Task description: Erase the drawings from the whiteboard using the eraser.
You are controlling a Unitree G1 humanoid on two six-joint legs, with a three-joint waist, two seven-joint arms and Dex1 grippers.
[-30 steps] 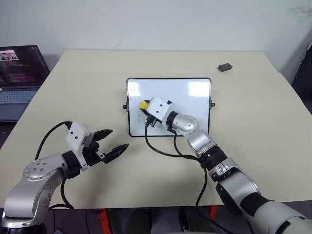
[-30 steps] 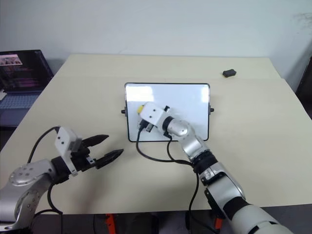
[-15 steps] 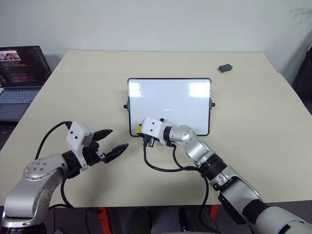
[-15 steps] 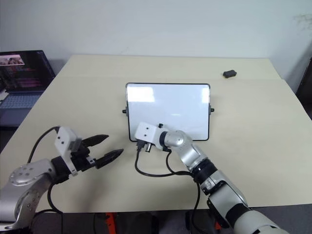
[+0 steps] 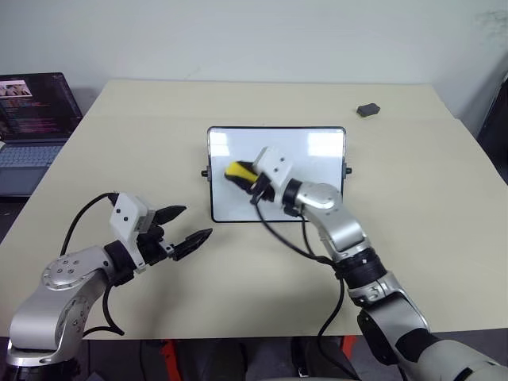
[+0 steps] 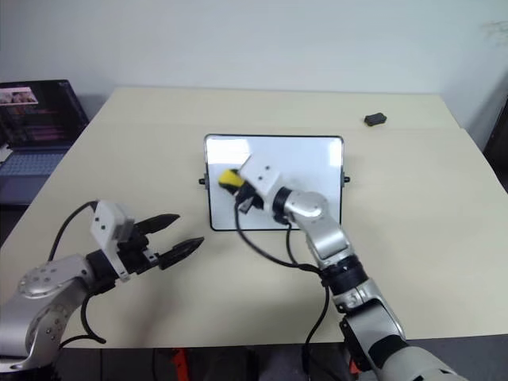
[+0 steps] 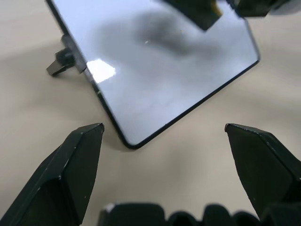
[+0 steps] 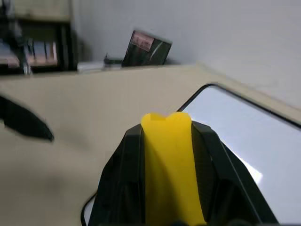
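Observation:
The whiteboard (image 5: 317,171) stands tilted in the middle of the cream table. My right gripper (image 5: 243,173) hovers over the board's left part, shut on the yellow eraser (image 5: 236,170), whose tip sticks out between the black fingers (image 8: 117,188). The right wrist view shows the eraser (image 8: 169,160) raised off the whiteboard (image 8: 254,141). The drawings are out of view: the bare board surface is plain white, and the gripper covers part of it. My left gripper (image 5: 197,221) hangs open near the board's front left corner (image 7: 131,141), with nothing between its fingers (image 7: 70,169).
A laptop (image 5: 32,127) stands off the table's left side. A small dark grey lump (image 5: 367,109) lies at the far right of the table. The right arm's black cable (image 5: 286,238) droops onto the table in front of the board.
My right gripper swept the eraser from the board's left part down to its near edge, then rose and came back over the left part. The left gripper stayed where it was.

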